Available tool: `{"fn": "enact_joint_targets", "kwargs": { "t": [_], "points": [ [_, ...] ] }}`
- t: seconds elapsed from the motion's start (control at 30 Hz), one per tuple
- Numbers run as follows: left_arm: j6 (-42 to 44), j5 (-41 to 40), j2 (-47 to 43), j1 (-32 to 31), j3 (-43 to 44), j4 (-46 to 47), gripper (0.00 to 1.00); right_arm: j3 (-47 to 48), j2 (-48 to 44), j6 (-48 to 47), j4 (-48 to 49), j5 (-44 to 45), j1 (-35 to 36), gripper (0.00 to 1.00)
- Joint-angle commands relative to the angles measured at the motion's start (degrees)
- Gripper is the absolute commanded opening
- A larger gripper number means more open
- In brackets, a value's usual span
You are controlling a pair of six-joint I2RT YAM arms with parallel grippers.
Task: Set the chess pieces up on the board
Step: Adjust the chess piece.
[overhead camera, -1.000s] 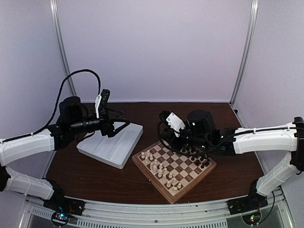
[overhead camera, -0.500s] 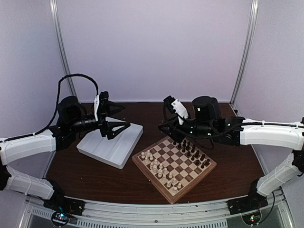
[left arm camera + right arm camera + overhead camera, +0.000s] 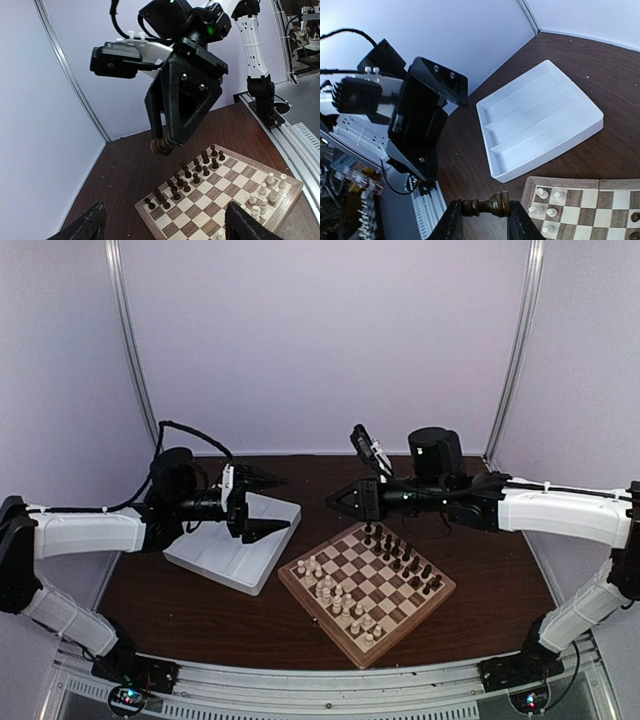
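One board sits turned cornerwise on the dark tabletop. One of its corners points at the near edge and another at the single white tray to its left. A narrow strip of bare wood lies between the tray's corner and the board's rim, so they do not touch. The tray has three long compartments. Open tabletop runs behind both, to the board's right, and in front of the tray. It is closed off by pale walls at the back and on both sides.

The left tool hovers over the tray's far right end, its fingers spread wide with nothing between them. The right tool hangs above the tabletop just beyond the board's far corner. It is clamped on one dark chess piece, which lies sideways between the fingers. The two tips face each other with air between them.

The other dark chess pieces stand in two rows along the board's far right edge. There are roughly fifteen, too small for a sure count. The cream pieces cluster along the opposite, near left edge in about two rows, and their number cannot be told.
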Motion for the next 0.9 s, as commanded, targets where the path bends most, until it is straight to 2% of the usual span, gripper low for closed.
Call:
{"fn": "enact_joint_targets", "kwargs": {
  "t": [0.0,0.17,0.33,0.6,0.87],
  "points": [
    [2.86,3.55,3.67,-0.48,3.69,5.02,0.79,1.94,2.19,11.98,7.46,-9.10,-1.90,0.10],
    [-0.03,4.25,7.36,-0.74,5.70,9.23,0.74,2.09,4.64,19.95,12.67,-12.68,-2.85,0.10],
    [-0.39,4.50,9.96,-1.35,7.78,10.14,0.72,1.59,7.05,27.70,20.40,-15.47,-3.29,0.09],
    [-1.37,5.84,12.57,-1.75,9.82,10.80,0.68,2.10,8.92,29.30,22.12,-16.66,-3.29,0.09],
    [-2.82,8.25,14.23,-1.97,11.64,11.35,0.50,1.57,10.36,30.76,24.77,-17.25,-3.29,0.09]
  ]
}}
